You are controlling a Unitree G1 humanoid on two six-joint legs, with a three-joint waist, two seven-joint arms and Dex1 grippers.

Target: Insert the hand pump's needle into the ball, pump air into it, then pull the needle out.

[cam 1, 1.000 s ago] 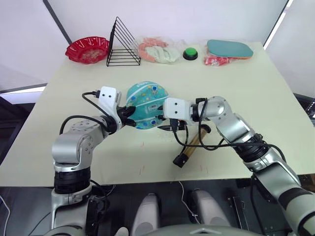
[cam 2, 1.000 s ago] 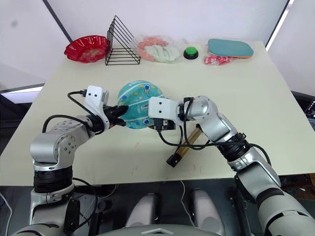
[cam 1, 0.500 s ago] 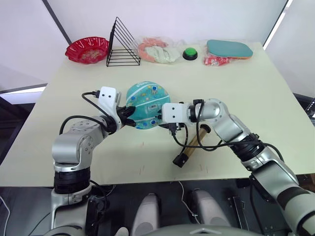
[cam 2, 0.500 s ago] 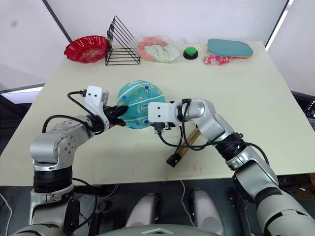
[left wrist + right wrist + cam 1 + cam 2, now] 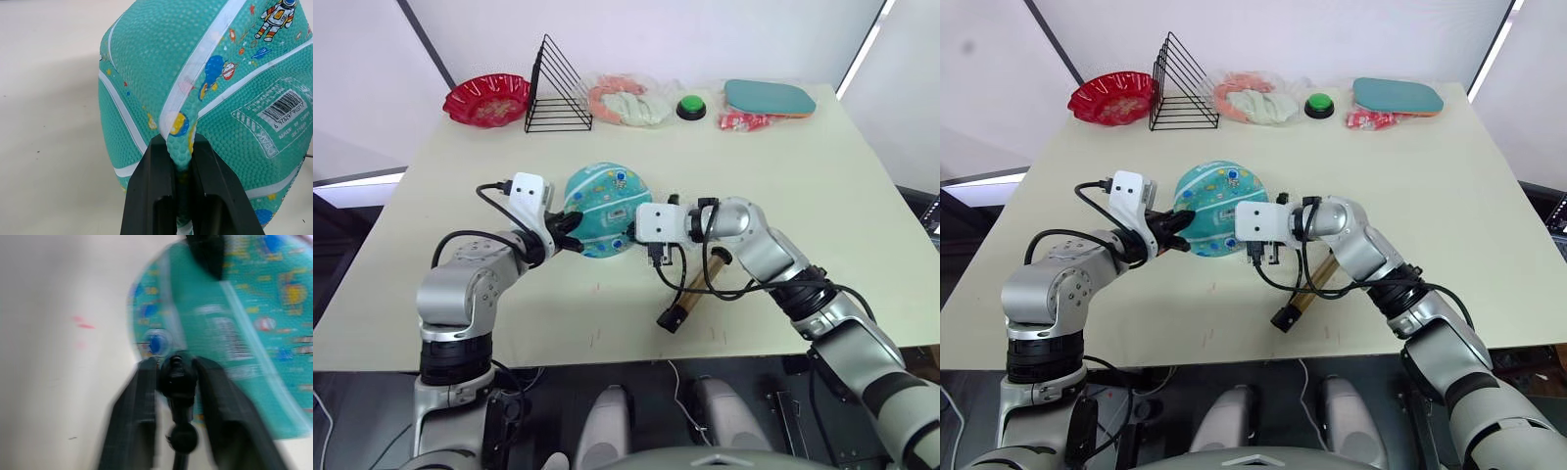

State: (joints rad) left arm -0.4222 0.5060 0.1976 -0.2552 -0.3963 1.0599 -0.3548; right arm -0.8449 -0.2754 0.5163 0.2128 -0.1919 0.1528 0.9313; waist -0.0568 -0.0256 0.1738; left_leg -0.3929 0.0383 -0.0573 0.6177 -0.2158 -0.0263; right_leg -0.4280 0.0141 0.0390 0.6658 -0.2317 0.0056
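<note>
Biggest risk here, honestly: the needle gets bent or skids off the rubber instead of finding the valve. The ball [image 5: 602, 209] looks soft and underinflated, and a fold of it is pinched between the left gripper [image 5: 182, 169] fingers, so it's only held by loose skin and could squish or roll when pushed from the other side. The valve hole itself can't be made out in any view, so whether things are lined up is anyone's guess.

On the right gripper [image 5: 177, 382], the fingers are pressed against a black fitting at the hose end, held right at the ball's lower right side. The needle is too small and blurred to be picked out. The wrist view is smeared, which hints at a fast move, and that wouldn't help a thin pin.

The other worry is the hose [image 5: 697, 284]: it runs from the fitting down to the pump, and a tug could drag the hand pump [image 5: 693, 291].

The pump is lying flat on the desk [image 5: 822, 166], just right of the ball and under the right forearm. Its long axis runs diagonally, one black cap toward the near edge and to the left, the other end up and to the right, tucked beneath the arm.
</note>
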